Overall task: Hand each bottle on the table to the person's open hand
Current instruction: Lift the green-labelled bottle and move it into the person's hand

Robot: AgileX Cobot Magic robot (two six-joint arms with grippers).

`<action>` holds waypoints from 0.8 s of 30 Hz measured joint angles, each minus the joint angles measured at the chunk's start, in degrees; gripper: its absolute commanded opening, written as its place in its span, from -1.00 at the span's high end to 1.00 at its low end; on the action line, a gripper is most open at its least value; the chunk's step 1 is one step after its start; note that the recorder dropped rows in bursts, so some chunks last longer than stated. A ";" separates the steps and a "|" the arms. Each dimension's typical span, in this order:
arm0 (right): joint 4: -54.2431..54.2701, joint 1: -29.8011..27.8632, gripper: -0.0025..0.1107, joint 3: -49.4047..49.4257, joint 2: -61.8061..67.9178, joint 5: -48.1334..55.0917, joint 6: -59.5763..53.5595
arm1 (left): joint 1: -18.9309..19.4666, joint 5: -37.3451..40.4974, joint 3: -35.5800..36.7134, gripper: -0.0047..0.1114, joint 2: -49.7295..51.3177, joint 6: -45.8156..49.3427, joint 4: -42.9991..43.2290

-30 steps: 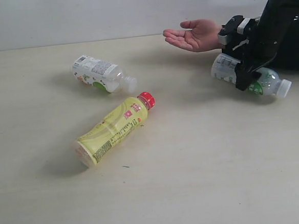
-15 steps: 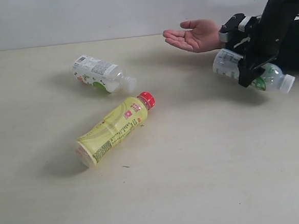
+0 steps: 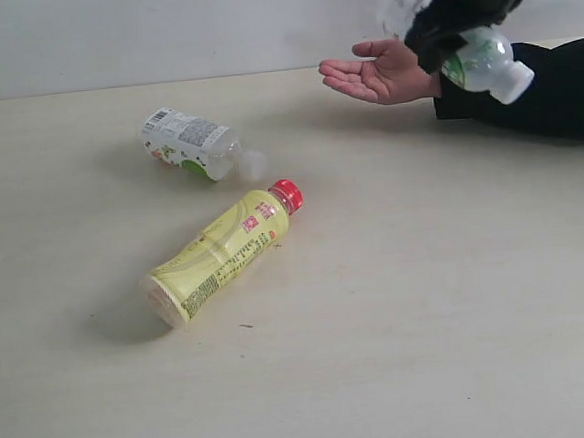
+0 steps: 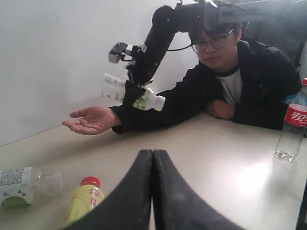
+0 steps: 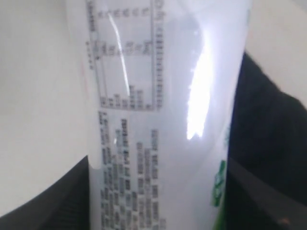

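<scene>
My right gripper [image 3: 447, 38] is shut on a clear bottle with a white-green label [image 3: 483, 61], held in the air over the person's wrist, just right of the person's open hand [image 3: 377, 73]. That bottle [image 5: 158, 120] fills the right wrist view between the dark fingers [image 5: 57, 201]. A second white-green bottle [image 3: 192, 144] and a yellow bottle with a red cap [image 3: 219, 254] lie on the table [image 3: 428, 300]. A clear bottle with a red label [image 4: 293, 124] stands upright in the left wrist view. My left gripper [image 4: 152, 152] is shut and empty above the table.
The person in a black jacket [image 4: 230, 81] sits behind the table, the forearm [image 3: 544, 91] resting along its far right edge. A pale wall [image 3: 158, 28] runs behind the table.
My right gripper has lifted the white-green bottle off the table, up and slightly left, to above the person's wrist. The other bottles and the hand have not moved.
</scene>
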 measured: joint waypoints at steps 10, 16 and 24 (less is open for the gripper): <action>-3.69 3.90 0.96 -20.01 6.33 4.63 14.34 | 0.00 0.00 0.00 0.88 0.00 0.00 0.00; -3.69 4.02 0.96 -25.63 13.61 5.54 15.23 | 0.00 0.00 0.00 0.88 0.00 0.00 0.00; -3.91 4.02 0.96 -28.19 22.61 1.72 16.21 | 0.00 0.00 0.00 0.88 0.00 0.00 0.00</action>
